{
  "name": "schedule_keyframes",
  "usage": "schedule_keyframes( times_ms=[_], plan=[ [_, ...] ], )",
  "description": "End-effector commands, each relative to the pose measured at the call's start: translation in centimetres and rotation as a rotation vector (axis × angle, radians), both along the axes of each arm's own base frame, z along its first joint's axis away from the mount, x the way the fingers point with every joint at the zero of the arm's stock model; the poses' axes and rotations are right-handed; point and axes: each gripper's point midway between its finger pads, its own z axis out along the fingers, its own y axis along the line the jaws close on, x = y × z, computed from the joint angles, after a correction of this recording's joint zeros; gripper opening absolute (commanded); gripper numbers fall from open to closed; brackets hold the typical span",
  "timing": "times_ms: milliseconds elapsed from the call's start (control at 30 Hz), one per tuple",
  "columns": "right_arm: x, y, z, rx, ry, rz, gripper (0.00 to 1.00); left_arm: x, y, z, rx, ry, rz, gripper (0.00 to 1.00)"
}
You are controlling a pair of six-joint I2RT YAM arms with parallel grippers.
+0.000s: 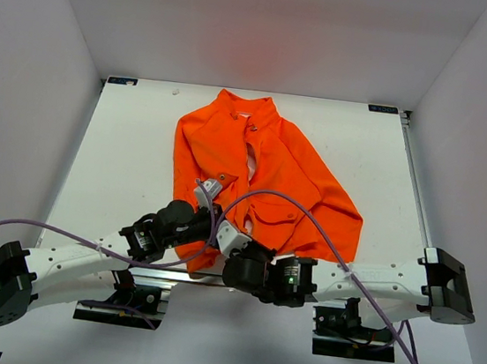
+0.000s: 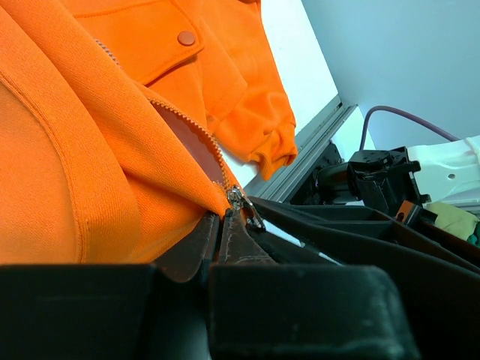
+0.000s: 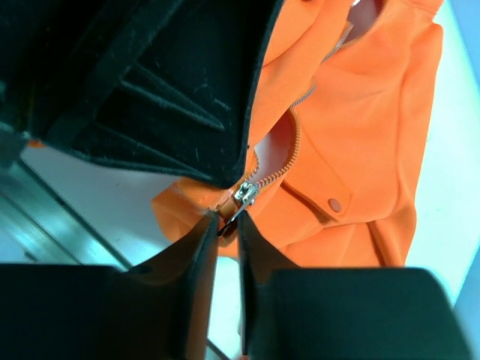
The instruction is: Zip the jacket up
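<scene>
right wrist view puts the zipper slider [image 3: 245, 193] at the tips of my right pincer [image 3: 227, 225], jaws narrowed to a slit; whether they pinch the pull i cannot tell. my left pincer [image 2: 217, 241] is pressed together on the hem of the jacket [image 1: 272, 163], which lies on the table [image 1: 132, 151], collar far from me. the zipper runs from the slider away toward that collar. no containers here.

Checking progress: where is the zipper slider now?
Right wrist view, centre: the zipper slider sits at the bottom of the jacket, just above the right gripper.
</scene>
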Motion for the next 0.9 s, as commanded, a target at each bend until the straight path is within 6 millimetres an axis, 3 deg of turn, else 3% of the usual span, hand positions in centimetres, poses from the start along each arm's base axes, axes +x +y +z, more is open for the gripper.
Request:
schedule_keyframes(
  times_ms=[0,233,267,367,867],
  plan=[
    [-0.2,0.5,1.5,0.093,0.027,0.020,0.19,-0.7,-0.7,2.1,-0.044,-0.025,-0.051,0.00],
    [-1.0,1.1,2.1,0.149,0.094,0.089,0.14,-0.8,-0.8,2.0,-0.032,-0.037,-0.064,0.00],
    [-0.9,1.0,2.0,0.150,0.097,0.088,0.05,-0.8,-0.8,2.0,-0.031,-0.037,-0.067,0.00],
    [-0.7,1.1,2.0,0.156,0.114,0.092,0.02,-0.9,-0.9,2.0,-0.031,-0.041,-0.078,0.00],
    [0.1,1.1,0.4,0.127,0.137,0.061,0.00,-1.3,-1.1,2.7,-0.051,-0.061,-0.104,0.00]
  ],
)
